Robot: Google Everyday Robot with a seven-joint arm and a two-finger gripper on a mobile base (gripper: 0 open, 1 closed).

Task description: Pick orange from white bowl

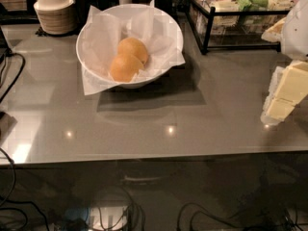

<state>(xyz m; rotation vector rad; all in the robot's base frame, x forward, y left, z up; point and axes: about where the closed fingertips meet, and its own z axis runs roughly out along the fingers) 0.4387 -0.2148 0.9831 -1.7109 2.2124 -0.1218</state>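
Observation:
The white bowl (pixel 166 30) stands on the grey table at the back centre, lined with crinkled white paper (pixel 98 42) that hangs over its rim. Two oranges lie in it, touching: one in front on the left (pixel 124 68), one behind on the right (pixel 134 48). My gripper (pixel 284 95) shows at the right edge as cream-coloured blocks well above the table. It is well to the right of the bowl and somewhat nearer the front, and touches neither the bowl nor the oranges. A white part of my arm (pixel 296 30) is above it.
A stack of small cream bowls (pixel 54 11) stands at the back left. A black wire rack (pixel 207 30) with packets stands at the back right, close to the bowl. Dark cups (pixel 86 1) line the back. Black cables (pixel 12 69) run along the left edge. The table's front edge (pixel 154 154) crosses below.

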